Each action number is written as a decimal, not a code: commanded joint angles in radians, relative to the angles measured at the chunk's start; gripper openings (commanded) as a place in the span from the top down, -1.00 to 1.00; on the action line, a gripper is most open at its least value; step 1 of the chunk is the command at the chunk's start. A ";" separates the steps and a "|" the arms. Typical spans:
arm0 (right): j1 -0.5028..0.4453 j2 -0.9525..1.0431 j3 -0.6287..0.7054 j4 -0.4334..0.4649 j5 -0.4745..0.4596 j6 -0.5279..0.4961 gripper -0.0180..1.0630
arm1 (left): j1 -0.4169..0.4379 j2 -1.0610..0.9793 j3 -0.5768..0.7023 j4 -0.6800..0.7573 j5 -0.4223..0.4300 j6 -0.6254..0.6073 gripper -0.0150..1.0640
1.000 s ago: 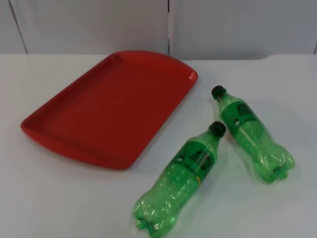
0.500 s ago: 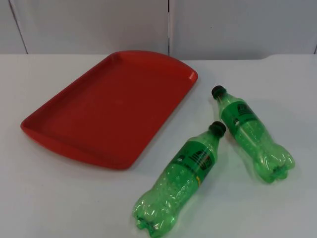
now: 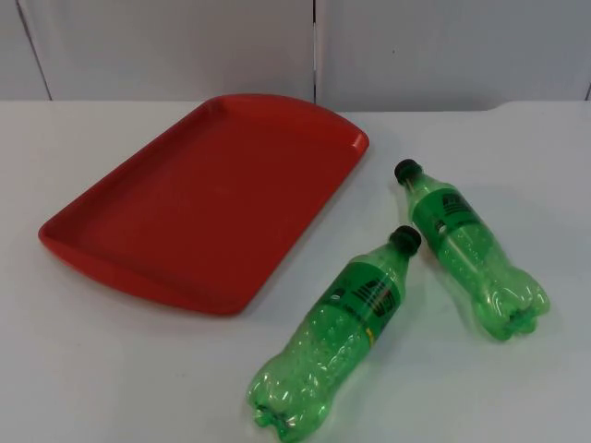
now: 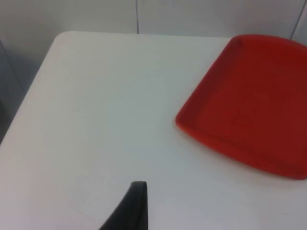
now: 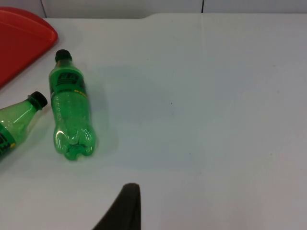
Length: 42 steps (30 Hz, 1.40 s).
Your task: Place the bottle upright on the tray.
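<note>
Two green clear-plastic bottles with black caps lay on their sides on the white table top point(image 3: 111, 369), both to the right of the red plastic tray point(image 3: 199, 198) and neither one on it. The nearer bottle point(image 3: 337, 337) pointed its cap far and to the right, its base toward the near edge; the farther bottle point(image 3: 466, 249) lay right of it with its cap far and to the left, so the two long axes leaned toward each other at the cap ends. The nearer bottle's cap lay close against the farther bottle's side; whether they touched could not be made out.

The right gripper point(image 5: 125, 206) hung above bare table to the right of the bottles, well apart from them. From its wrist view the farther bottle point(image 5: 71, 112) was the closer of the two, with the tray's corner point(image 5: 24, 40) beyond it. The left gripper point(image 4: 132, 206) was rising over bare table to the left of the tray point(image 4: 249, 100), with the whole tray between it and the bottles. How far either gripper stood open could not be told, since a single fingertip was all that showed of each; neither had hold of anything.

By this layout the right arm was the likelier one to reach, and a grasp would probably need to come across a bottle's body, square to its long axis. The tray's floor was bare, leaving ample room to stand a bottle. The table was flat and smooth, so a round bottle nudged sideways might roll.
</note>
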 commanded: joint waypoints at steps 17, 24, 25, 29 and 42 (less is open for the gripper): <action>-0.007 -0.004 0.003 -0.002 -0.005 0.000 -0.98 | 0.003 0.236 -0.067 -0.089 -0.025 0.086 -0.97; -0.007 -0.004 0.003 -0.002 -0.005 0.000 -0.98 | 0.003 0.351 -0.067 -0.213 -0.030 0.206 -0.97; -0.007 -0.004 0.003 -0.002 -0.005 0.000 -0.98 | 0.003 0.373 -0.067 -0.234 -0.034 0.219 -0.97; -0.007 -0.004 0.003 -0.002 -0.005 0.000 -0.98 | 0.003 0.435 -0.067 -0.303 -0.056 0.273 -0.97; -0.007 -0.004 0.003 -0.002 -0.005 0.000 -0.98 | 0.003 0.691 -0.253 -0.443 -0.055 0.441 -0.97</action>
